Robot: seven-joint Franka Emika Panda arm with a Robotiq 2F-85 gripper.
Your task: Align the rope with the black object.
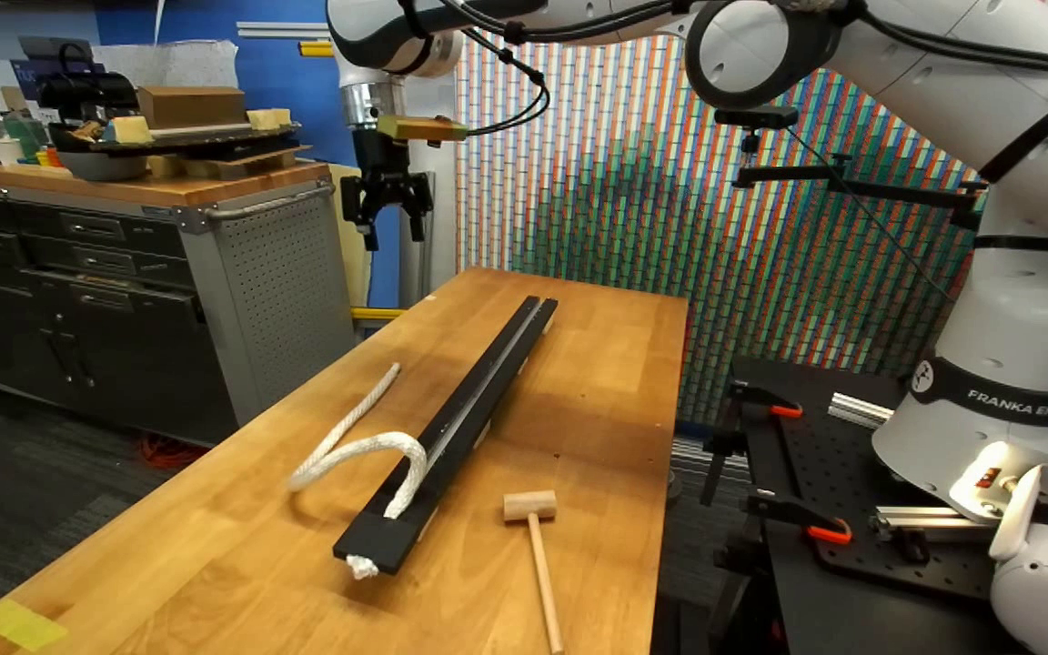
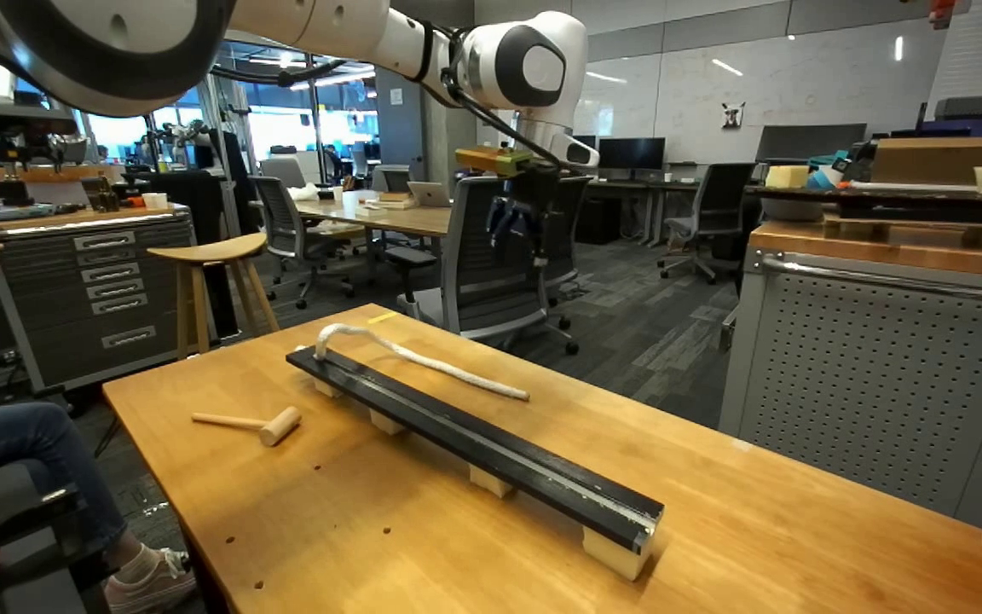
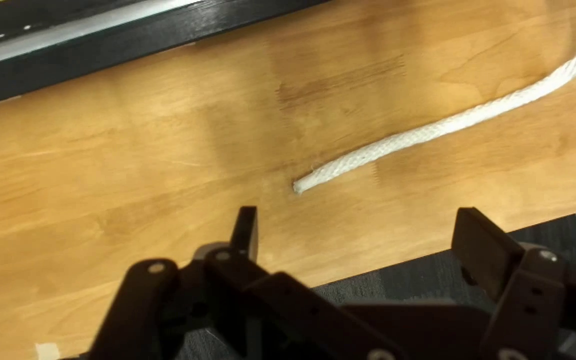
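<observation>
Wooden table (image 2: pixel 320 512), white rope (image 2: pixel 423 360) partly on black bar (image 2: pixel 474 439), jaws wide apart.

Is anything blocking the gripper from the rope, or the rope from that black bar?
Nothing visible stands between the open gripper and the loose end of the rope, or between that end and the black bar. The wooden mallet lies on the bar's other side.

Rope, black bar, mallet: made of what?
Rope: white fibre, matte; diagonal strands show, cotton or synthetic unclear. Black bar: maybe painted metal or plastic; smooth, soft sheen in the wrist view. Mallet: probably bare wood; pale tan, dull finish.
</observation>
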